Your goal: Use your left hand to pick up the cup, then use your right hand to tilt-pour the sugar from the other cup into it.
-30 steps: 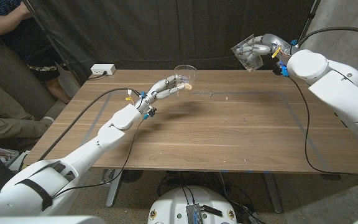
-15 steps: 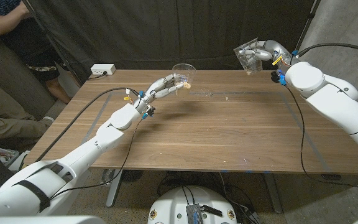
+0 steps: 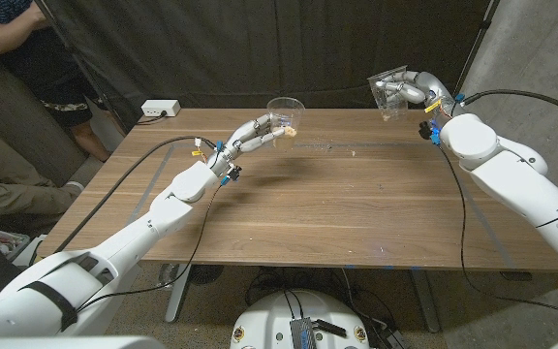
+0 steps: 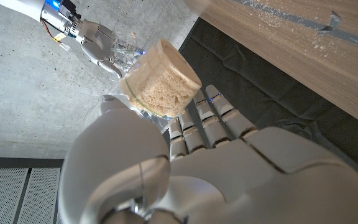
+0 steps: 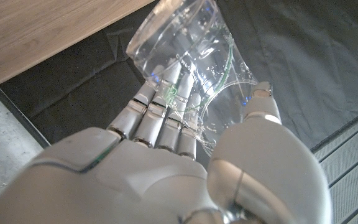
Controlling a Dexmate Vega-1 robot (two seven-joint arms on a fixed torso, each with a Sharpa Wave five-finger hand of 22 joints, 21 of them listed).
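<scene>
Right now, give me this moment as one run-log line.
left hand: holds sugar-filled cup aloft | right hand: holds tilted clear cup | cups apart

A clear plastic cup (image 3: 286,111) stands upright in the left hand (image 3: 260,132), its fingers wrapped round the side; tan sugar (image 4: 164,87) fills its bottom. The other clear cup (image 3: 387,91), looking empty, lies tilted in the right hand (image 3: 407,89), gripped round its wall

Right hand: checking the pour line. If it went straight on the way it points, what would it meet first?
Likely the black curtain behind the table; the right hand, holding its clear cup, points that way. Depth is unclear.
</scene>
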